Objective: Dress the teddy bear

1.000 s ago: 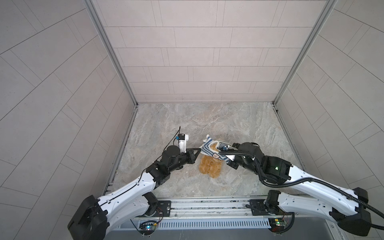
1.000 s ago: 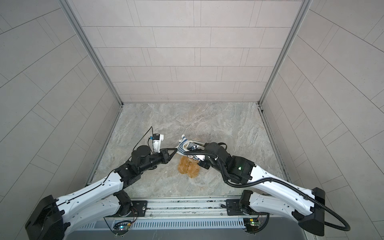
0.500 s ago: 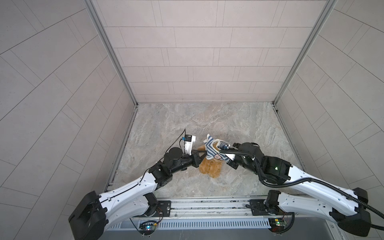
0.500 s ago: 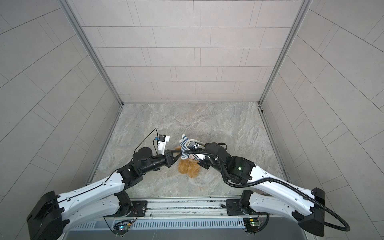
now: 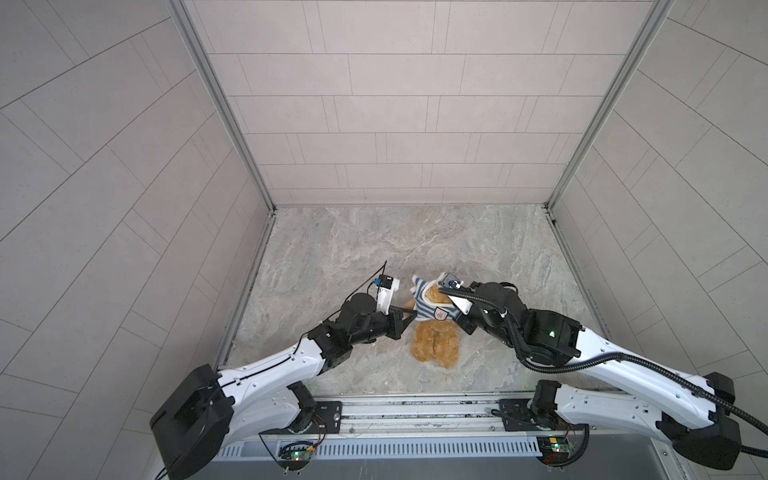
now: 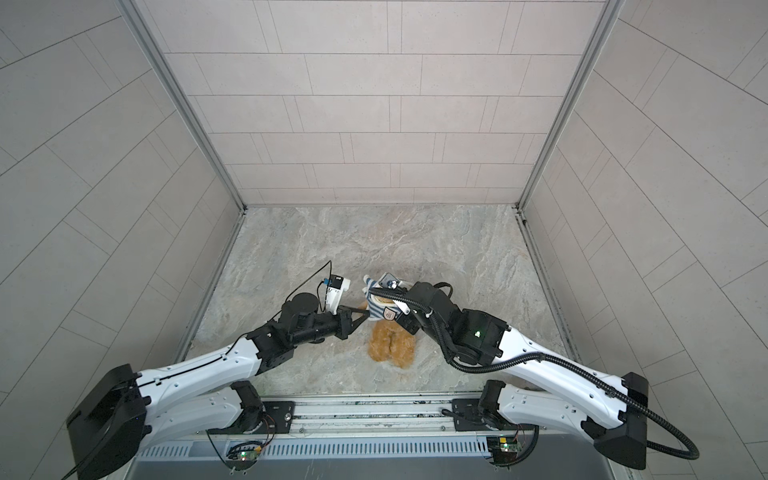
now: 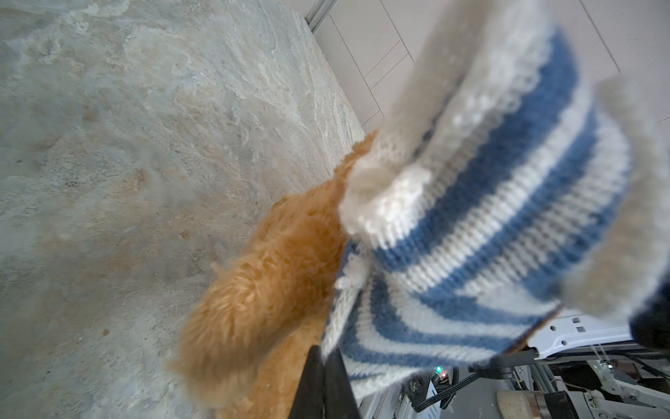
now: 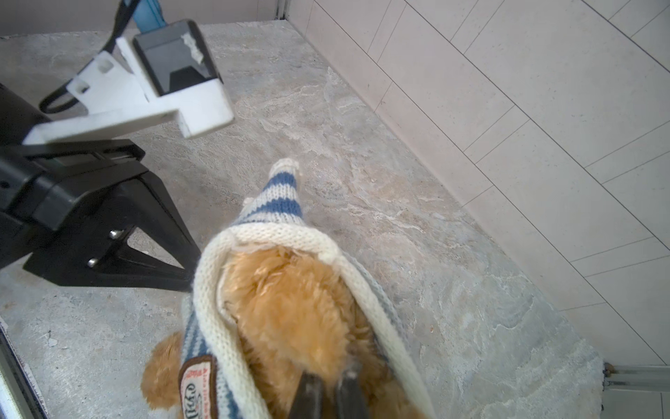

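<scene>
The teddy bear [image 5: 434,349] [image 6: 390,349] lies on the marble floor, legs toward the front rail. A blue-and-white striped shirt [image 5: 424,302] [image 6: 376,306] with a badge [image 8: 197,388] covers its upper body. One sleeve [image 8: 284,192] sticks out empty. My left gripper [image 5: 411,311] [image 7: 324,353] is shut on the shirt's [image 7: 489,225] lower edge, beside the bear's fur [image 7: 261,290]. My right gripper [image 5: 459,316] [image 8: 330,384] reaches into the shirt's cream-rimmed opening. It is shut there, its tips buried in the bear's fur [image 8: 290,308].
Tiled walls [image 5: 395,124] close in the floor [image 5: 374,249] on three sides. A metal rail [image 5: 415,411] with both arm bases runs along the front. The left arm's white camera mount [image 8: 145,98] hangs close beside the shirt.
My left gripper has moved right, along with the shirt's edge. The bear has shifted a little toward the front and right. The right arm has hardly moved.
</scene>
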{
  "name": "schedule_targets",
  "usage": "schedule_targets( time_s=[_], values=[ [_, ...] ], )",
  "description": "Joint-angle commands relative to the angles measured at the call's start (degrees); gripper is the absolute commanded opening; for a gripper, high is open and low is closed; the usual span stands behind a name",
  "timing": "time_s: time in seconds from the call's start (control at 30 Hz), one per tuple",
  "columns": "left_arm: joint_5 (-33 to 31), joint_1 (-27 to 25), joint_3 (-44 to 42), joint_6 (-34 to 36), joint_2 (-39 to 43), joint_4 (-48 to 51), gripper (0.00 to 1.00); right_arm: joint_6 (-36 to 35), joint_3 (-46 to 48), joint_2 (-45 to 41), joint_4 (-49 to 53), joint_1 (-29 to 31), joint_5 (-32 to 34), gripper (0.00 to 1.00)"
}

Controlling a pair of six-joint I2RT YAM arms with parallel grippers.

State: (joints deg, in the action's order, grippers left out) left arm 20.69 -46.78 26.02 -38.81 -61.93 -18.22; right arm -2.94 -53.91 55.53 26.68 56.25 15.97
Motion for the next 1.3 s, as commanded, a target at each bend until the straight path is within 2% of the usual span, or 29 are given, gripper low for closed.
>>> schedule_targets(
  time_s=[0.0,0.17,0.27,0.37,0.5,0.87,1.13,1.27],
  values=[
    [1.3,-0.5,0.1,2.6,-0.3,4.7,0.0,5.3,-3.1,0.3,-1.9,0.0,5.2,0.0],
    [1.0,-1.5,1.9,2.7,1.4,1.4,0.0,6.0,-3.6,1.8,-2.0,0.1,3.9,0.0],
    [-1.2,-1.3,4.1,3.6,1.4,2.2,0.0,7.1,-4.5,1.7,-2.0,0.1,3.2,0.0],
    [-1.8,0.2,6.6,3.7,-1.2,3.2,0.0,8.7,-4.8,1.4,-2.3,0.1,3.3,0.0],
    [1.2,3.5,6.9,1.9,-4.1,1.0,0.0,11.4,-5.3,0.9,-2.2,-0.3,4.8,0.0],
    [-1.1,6.8,5.1,5.0,-2.4,5.4,0.0,13.4,-5.0,-1.7,-3.1,-3.1,4.4,0.0],
    [1.9,7.9,6.4,0.6,-3.6,-2.1,0.0,15.2,-3.2,-1.6,-7.1,-3.4,0.6,0.0],
    [2.9,7.9,6.9,1.0,-2.7,-3.9,0.03,15.2,-1.4,-2.5,-10.8,-3.4,-2.7,0.0]
  ],
)
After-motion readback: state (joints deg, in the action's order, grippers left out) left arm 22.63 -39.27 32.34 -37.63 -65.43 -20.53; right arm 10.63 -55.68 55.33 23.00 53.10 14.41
